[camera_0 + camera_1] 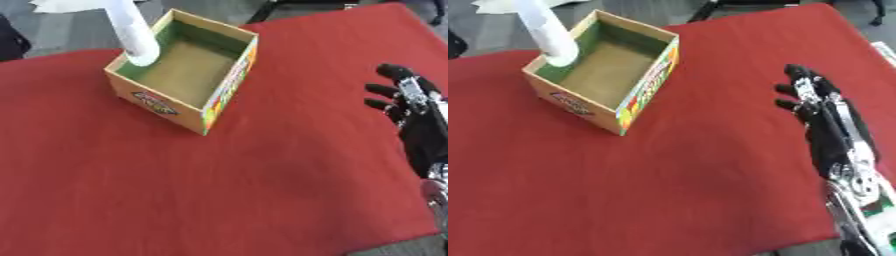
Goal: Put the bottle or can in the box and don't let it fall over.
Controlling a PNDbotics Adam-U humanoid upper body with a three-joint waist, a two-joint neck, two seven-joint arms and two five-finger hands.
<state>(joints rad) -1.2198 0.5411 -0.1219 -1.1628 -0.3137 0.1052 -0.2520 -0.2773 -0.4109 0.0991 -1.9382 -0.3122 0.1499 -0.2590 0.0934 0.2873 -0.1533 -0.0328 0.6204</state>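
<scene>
Right hand (824, 112) open, white, seemingly plain bottle (133, 31) in box (229, 80)

A red cloth (262, 165) covered the table in front of me and filled most of the frame, lying askew so that its far edge ran from the left side up toward the upper right. Beyond that edge I saw grey floor (79, 27) across the top of the frame. Something white and flat (66, 5) lay on the floor at the upper left. A dark shape (10, 42) showed at the left edge, and dark legs of some stand (262, 12) crossed the top centre.
</scene>
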